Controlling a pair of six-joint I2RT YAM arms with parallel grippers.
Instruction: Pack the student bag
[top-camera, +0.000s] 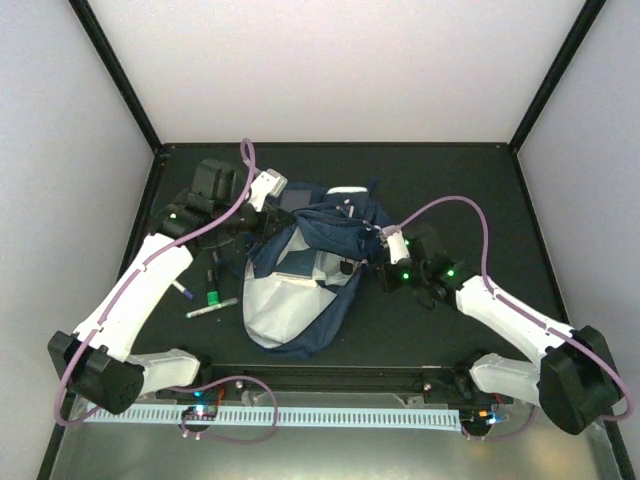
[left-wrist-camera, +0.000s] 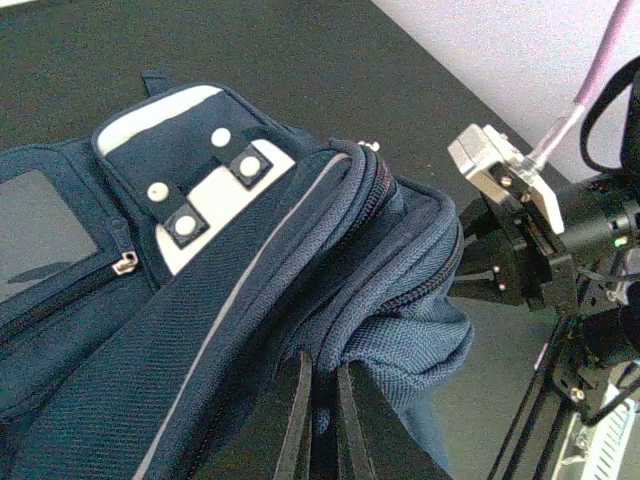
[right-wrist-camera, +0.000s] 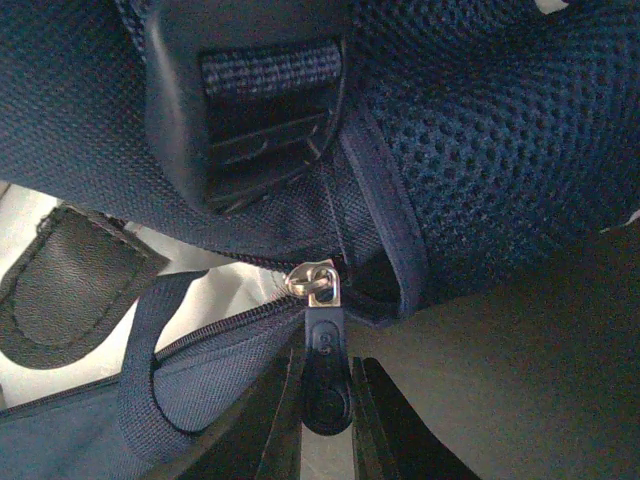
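Nearest the overhead camera, we note a pale slotted rail (top-camera: 300, 415) running along the table's near edge between the two arm bases. At left, loose markers (top-camera: 211, 309) lie on the black table (top-camera: 480, 200) beside the left arm.

The left gripper (left-wrist-camera: 320, 385) has its jaws closed on a fold of navy fabric at the top edge of the student bag (top-camera: 300, 290). The bag lies at mid-table between the arms, its main compartment gaping and showing pale grey lining. A white buckle patch (left-wrist-camera: 200, 210) with snap studs sits near its top.

At right, the right gripper (right-wrist-camera: 327, 365) is clamped on the black zip pull (right-wrist-camera: 324, 335), just below the metal slider.

We judge the bag soft and limp. It looks light while unfilled, and it is apt to slump and close its own mouth. Seams, zip edges, webbing and the pull tab offer the firmest holds. Flat panels would bunch and slip.

We find no legible brand or label. The zip pull bears a moulded mark too small to read.
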